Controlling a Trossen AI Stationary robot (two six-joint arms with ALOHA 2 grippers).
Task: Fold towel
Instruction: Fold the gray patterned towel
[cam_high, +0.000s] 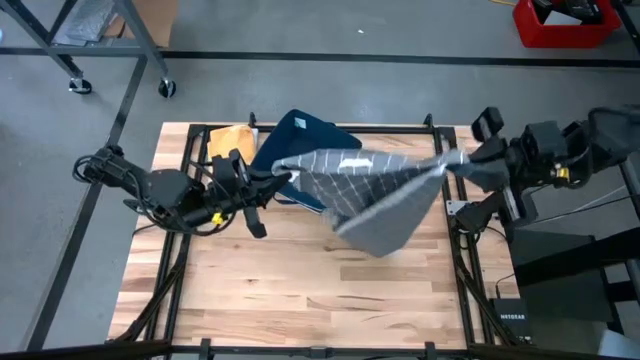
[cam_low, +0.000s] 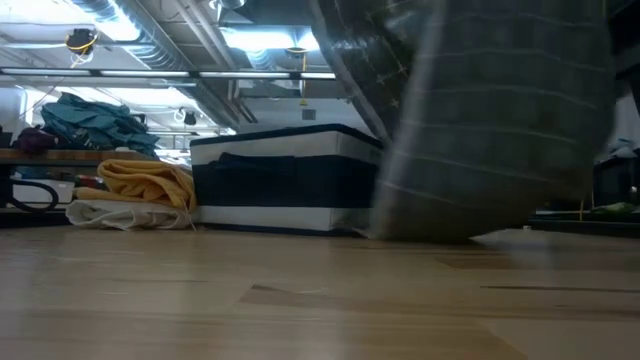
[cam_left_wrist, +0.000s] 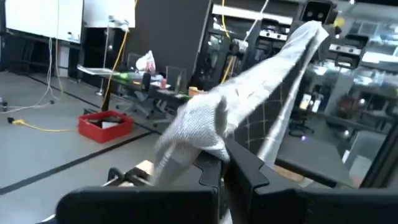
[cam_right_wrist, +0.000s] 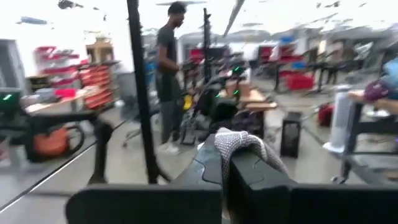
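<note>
Holding one grey checked towel (cam_high: 375, 195) in the air between my two grippers, I have each set of jaws clamped on a corner of it; my left gripper (cam_high: 283, 176) pinches the corner on its side, the cloth bunched over the dark fingers (cam_left_wrist: 239, 171); my right gripper (cam_high: 452, 166) pinches the opposite corner, a small tuft of weave poking up between its fingers (cam_right_wrist: 261, 177). The towel stretches as a band between the two grips and sags below that line in a loose fold; its lowest edge hangs just above the wooden table (cam_high: 300, 300), touching or barely clear, I cannot tell. Nearer than the towel, the table's front half lies bare wood up to its front edge. Beyond the towel I see one dark blue and white fabric bin directly behind it and partly hidden by it, and count two more cloths: one yellow cloth (cam_low: 150, 182) further toward my left arm's side, and one whitish cloth (cam_low: 120, 214) lying under the yellow one. Far past the towel, one person (cam_right_wrist: 166, 68) stands in the room.
</note>
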